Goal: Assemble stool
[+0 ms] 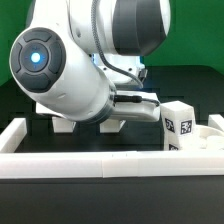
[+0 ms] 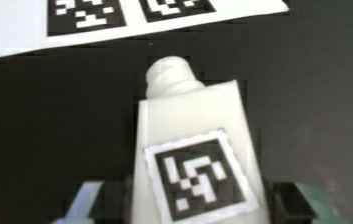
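A white stool leg with a black-and-white tag lies on the dark table, its rounded peg end pointing toward the marker board. My gripper is partly closed and grips the leg's tagged end. In the exterior view a tagged leg stands out at the right of the arm. The gripper itself is mostly hidden behind the arm's bulk there. A rounded white part, which may be the seat, shows at the far right edge.
The arm's large white body fills the middle of the exterior view and hides part of the table. A long white border rail runs along the front and up the left side. Small white pieces show beneath the arm.
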Controlling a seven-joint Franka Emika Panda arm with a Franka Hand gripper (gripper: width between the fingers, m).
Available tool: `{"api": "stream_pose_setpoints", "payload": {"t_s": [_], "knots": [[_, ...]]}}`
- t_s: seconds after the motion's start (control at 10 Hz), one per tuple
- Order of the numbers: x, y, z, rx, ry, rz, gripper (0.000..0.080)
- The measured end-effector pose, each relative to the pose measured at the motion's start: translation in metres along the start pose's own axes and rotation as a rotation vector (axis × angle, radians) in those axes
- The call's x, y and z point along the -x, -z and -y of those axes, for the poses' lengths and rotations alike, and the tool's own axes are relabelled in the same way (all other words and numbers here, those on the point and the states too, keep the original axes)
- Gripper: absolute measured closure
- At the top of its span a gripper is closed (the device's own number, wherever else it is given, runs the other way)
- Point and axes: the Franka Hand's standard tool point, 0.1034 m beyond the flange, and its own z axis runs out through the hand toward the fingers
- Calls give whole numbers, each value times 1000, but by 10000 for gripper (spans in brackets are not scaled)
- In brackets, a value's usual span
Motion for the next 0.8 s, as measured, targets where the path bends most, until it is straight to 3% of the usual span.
{"api": "stream_pose_setpoints", "payload": {"t_s": [0.3, 0.5, 0.7, 0.8], "knots": [[3, 4, 1, 2, 3, 3, 475], [39, 47, 10, -10, 20, -31, 475], [55, 65, 17, 11, 32, -69, 475], [51, 64, 17, 10, 32, -76, 475]]}}
